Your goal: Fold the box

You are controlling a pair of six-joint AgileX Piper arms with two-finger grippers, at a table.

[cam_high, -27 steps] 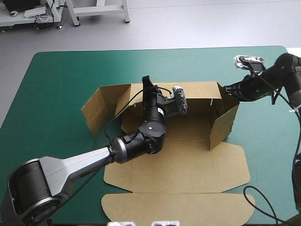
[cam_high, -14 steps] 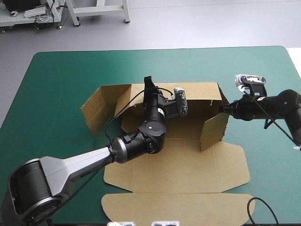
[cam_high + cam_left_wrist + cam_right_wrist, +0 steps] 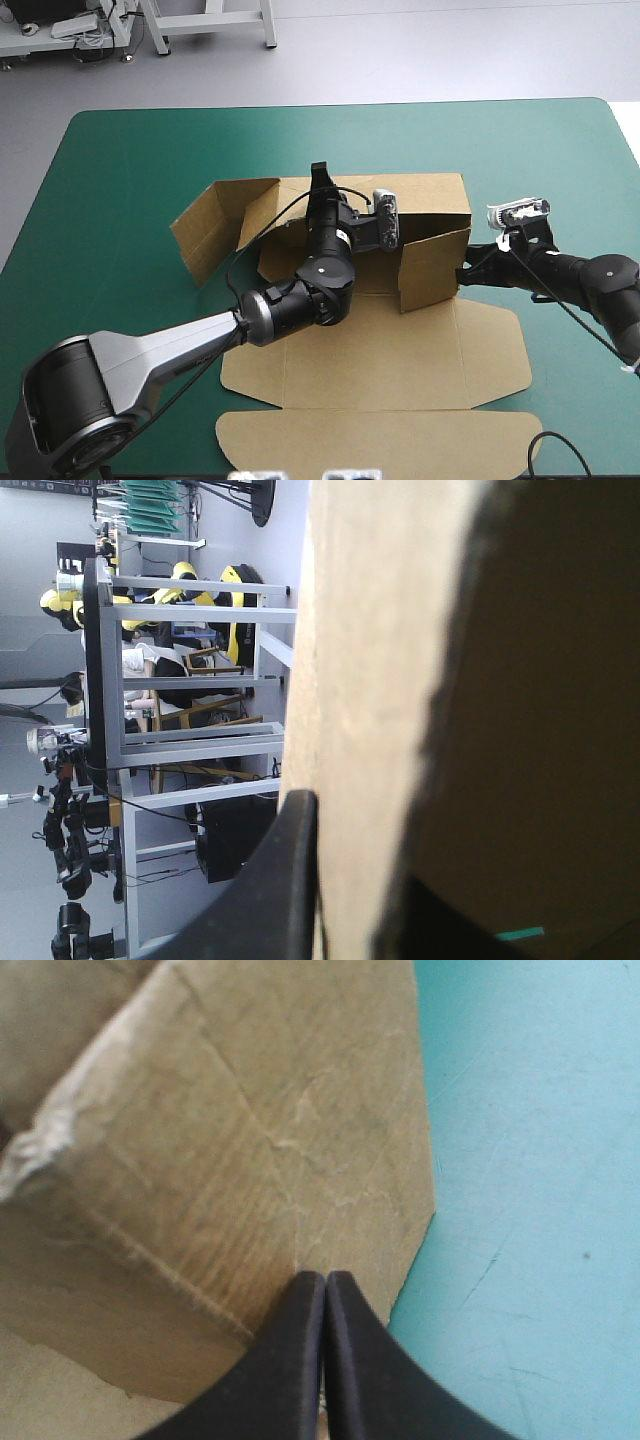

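Bright even light, soft shadows, box (image 3: 540,680) partly shaded near left wrist

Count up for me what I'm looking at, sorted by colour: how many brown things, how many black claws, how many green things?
Brown: 1, the box
Black: 2, the left claw and the right claw
Teal-green: 1, the table cover
Total: 4
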